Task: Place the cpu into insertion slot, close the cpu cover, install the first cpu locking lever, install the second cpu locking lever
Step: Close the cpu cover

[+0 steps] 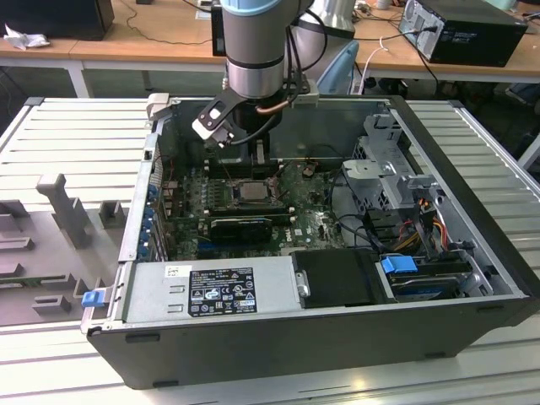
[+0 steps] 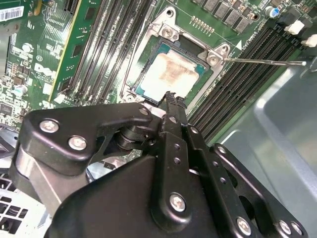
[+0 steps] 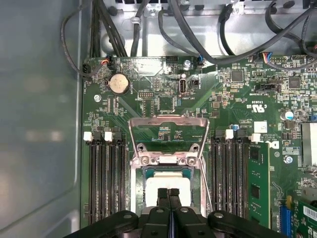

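The cpu (image 2: pixel 171 74), a flat pale square, sits in the silver-rimmed insertion slot (image 2: pixel 166 30); my gripper (image 2: pixel 171 97) has its jaws clenched, empty.

Silver-beige cpu (image 2: pixel 171 74), green circuit board (image 3: pixel 163 106)

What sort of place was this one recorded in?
Probably a robotics lab workbench: an open desktop computer case lies on a slatted metal table, with wooden desks and another computer behind.

A ribbed grey surface (image 1: pixel 76 126) and its load
We see an open computer case (image 1: pixel 337 337) lying on its slats, with a grey moulded tray (image 1: pixel 42 253) just beside it at the exterior view's left.
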Controlling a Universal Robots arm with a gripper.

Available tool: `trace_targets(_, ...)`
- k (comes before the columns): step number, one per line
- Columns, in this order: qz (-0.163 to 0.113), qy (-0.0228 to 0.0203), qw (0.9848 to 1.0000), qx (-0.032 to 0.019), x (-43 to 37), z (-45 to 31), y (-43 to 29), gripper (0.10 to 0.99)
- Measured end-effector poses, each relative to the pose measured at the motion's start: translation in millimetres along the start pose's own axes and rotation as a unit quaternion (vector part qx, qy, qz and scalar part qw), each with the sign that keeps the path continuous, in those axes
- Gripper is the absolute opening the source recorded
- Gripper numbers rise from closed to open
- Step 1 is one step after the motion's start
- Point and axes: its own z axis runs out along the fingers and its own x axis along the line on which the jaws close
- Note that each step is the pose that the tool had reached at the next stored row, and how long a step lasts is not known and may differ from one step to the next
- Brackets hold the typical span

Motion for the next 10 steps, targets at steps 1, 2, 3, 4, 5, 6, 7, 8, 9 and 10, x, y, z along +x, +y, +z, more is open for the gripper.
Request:
trace_targets(1, 0.0, 0.0, 1.0, 0.0, 0.0, -0.3, 0.0, 0.106)
trace_targets(2, 0.0, 0.0, 1.0, 0.0, 0.1, -1.1, 0.1, 0.106)
trace_targets(3, 0.0, 0.0, 1.0, 0.0, 0.2, -1.9, 0.2, 0.106)
trace_targets(4, 0.0, 0.0, 1.0, 0.0, 0.3, -2.8, 0.2, 0.106)
trace_targets(5, 0.0, 0.0, 1.0, 0.0, 0.6, -4.5, 0.3, 0.106)
trace_targets(6, 0.0, 0.0, 1.0, 0.0, 0.9, -6.0, 0.4, 0.106)
trace_targets(7, 0.0, 0.0, 1.0, 0.0, 1.2, -7.6, 0.5, 0.106)
trace_targets(8, 0.0, 0.0, 1.0, 0.0, 1.4, -10.3, 0.8, 0.106)
trace_targets(9, 0.0, 0.0, 1.0, 0.0, 1.5, -11.7, 1.0, 0.106)
trace_targets(10, 0.0, 0.0, 1.0, 0.0003, 1.6, -12.5, 1.6, 0.106)
